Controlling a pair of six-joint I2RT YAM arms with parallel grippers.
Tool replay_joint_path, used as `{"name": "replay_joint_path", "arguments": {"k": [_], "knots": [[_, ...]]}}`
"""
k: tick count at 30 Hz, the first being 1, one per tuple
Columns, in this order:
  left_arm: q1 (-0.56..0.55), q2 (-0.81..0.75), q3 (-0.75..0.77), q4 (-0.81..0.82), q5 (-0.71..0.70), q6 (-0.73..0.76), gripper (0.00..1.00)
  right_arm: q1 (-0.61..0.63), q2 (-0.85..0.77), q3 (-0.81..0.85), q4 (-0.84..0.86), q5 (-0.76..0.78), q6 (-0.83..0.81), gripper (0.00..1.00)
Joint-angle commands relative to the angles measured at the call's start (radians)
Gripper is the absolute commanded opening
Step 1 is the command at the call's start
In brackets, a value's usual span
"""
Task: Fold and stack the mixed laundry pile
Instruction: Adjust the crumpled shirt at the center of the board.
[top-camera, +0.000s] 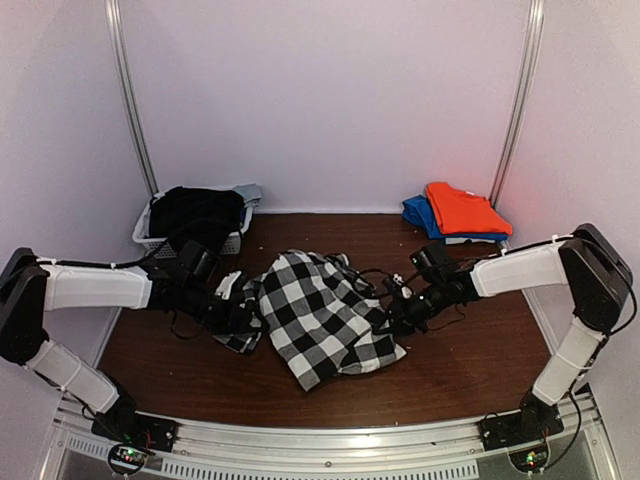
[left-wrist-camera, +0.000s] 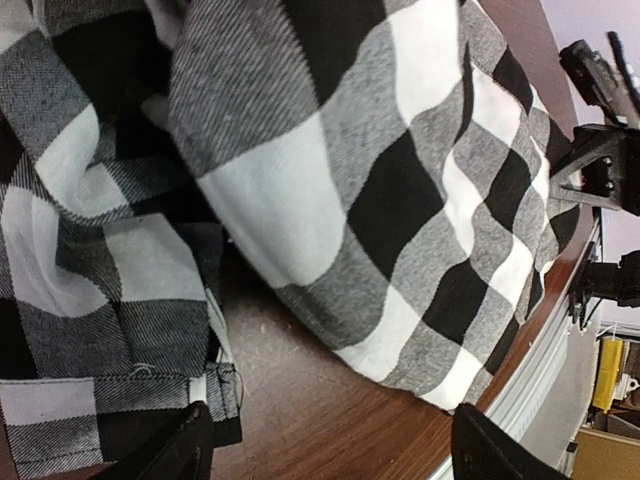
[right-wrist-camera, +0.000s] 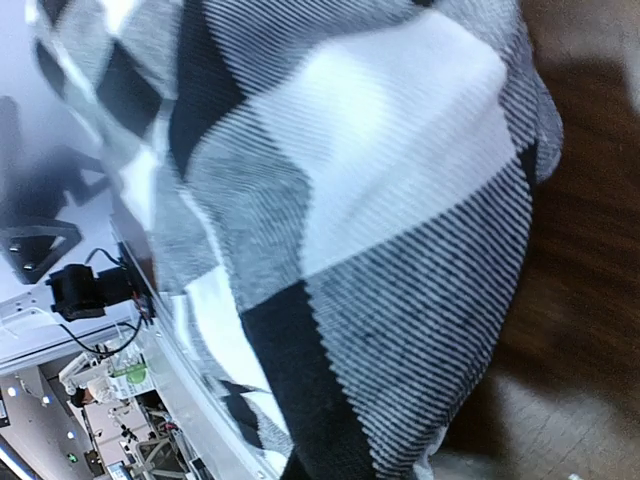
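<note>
Checked shirt (top-camera: 325, 320) just beyond left fingers (left-wrist-camera: 185, 445)

I have two arms, and they look just the same. My left arm (top-camera: 95, 287) and my right arm (top-camera: 520, 270) are made of long white tubes with fat black bends in between. Each one grows from a small black foot (top-camera: 125, 430) bolted to a silver rail (top-camera: 330, 445) at the near edge of the table (top-camera: 480, 370), and tiny green and red lights (top-camera: 125, 458) glow by it. Thin black wires (top-camera: 372, 272) loop around my dark wrists (top-camera: 205, 270). The fingers (left-wrist-camera: 490, 450) on my left arm are black, smooth and pointy at the tips.
</note>
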Motion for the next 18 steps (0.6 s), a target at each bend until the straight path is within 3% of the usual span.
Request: {"name": "replay_joint_path", "arguments": {"k": [1,6,9,14,18], "knots": [[-0.004,-0.07,0.0,0.073,-0.034,-0.049,0.85,0.016,-0.205,0.03,0.136,-0.028,0.144,0.0],[-0.002,-0.244,-0.02,0.011,-0.131,-0.084,0.96,0.069,-0.303,0.16,0.164,-0.011,0.257,0.0],[0.001,-0.326,-0.022,-0.041,-0.166,-0.084,0.98,0.135,-0.304,0.297,0.173,0.025,0.314,0.0],[0.02,-0.463,-0.03,-0.131,-0.198,-0.103,0.97,0.229,-0.205,0.586,0.207,0.086,0.362,0.0],[0.023,-0.533,-0.023,-0.177,-0.219,-0.117,0.98,0.217,-0.098,0.831,0.173,0.105,0.333,0.0]]}}
